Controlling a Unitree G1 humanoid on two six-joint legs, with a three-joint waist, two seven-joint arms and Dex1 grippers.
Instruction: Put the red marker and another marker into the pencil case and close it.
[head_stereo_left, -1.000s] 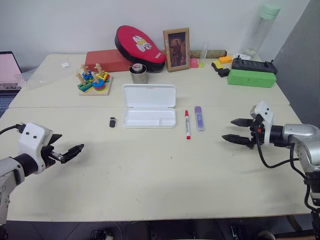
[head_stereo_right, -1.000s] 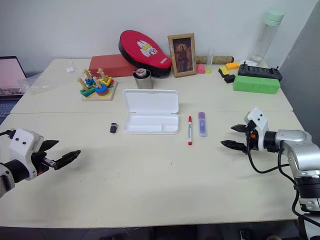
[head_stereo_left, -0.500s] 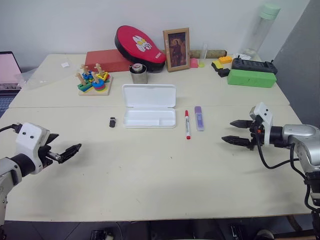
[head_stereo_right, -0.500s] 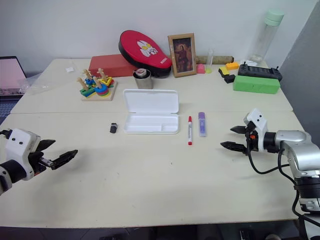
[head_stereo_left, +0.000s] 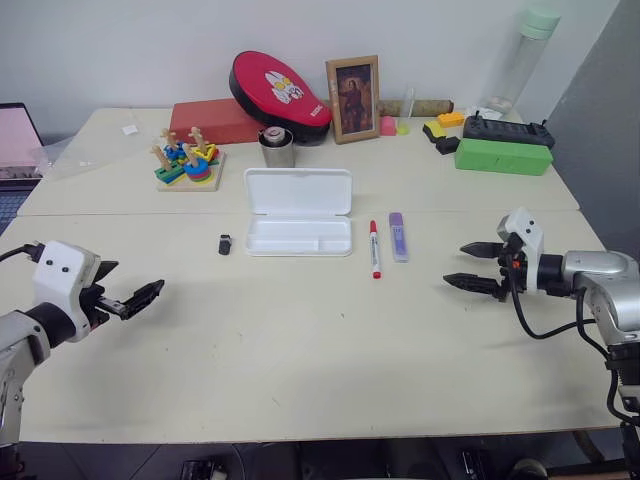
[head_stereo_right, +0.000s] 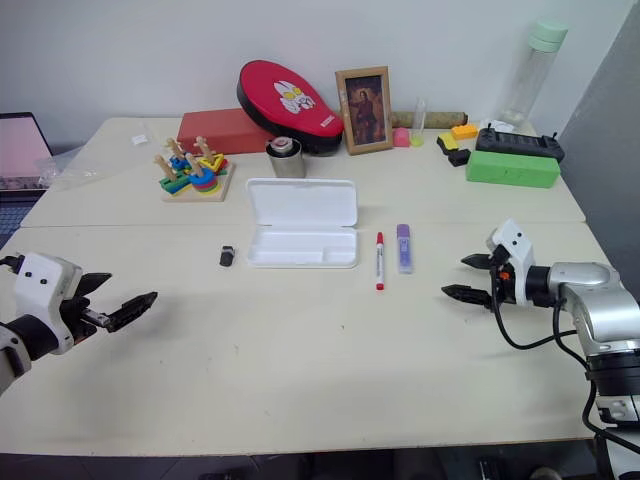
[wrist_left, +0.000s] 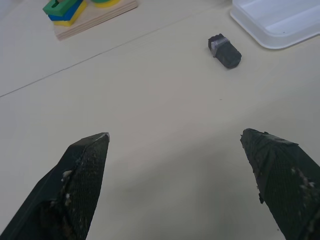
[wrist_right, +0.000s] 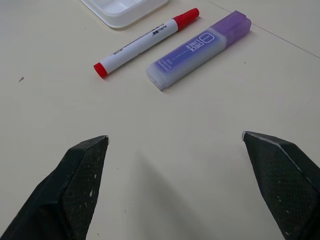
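Currently I have both grippers hovering wide open and empty over bare table.

Between my left gripper (head_stereo_left: 140, 296) and the pencil case (head_stereo_left: 298, 211) lies a small black clip (head_stereo_left: 225, 244); the case sits open, lid toward the back clutter. Just right of it lie the red marker (head_stereo_left: 374, 248) and purple highlighter (head_stereo_left: 398, 236), side by side, long axes front-to-back, red cap away from me. Open tabletop (head_stereo_left: 320, 360) separates them from my right gripper (head_stereo_left: 470, 265).
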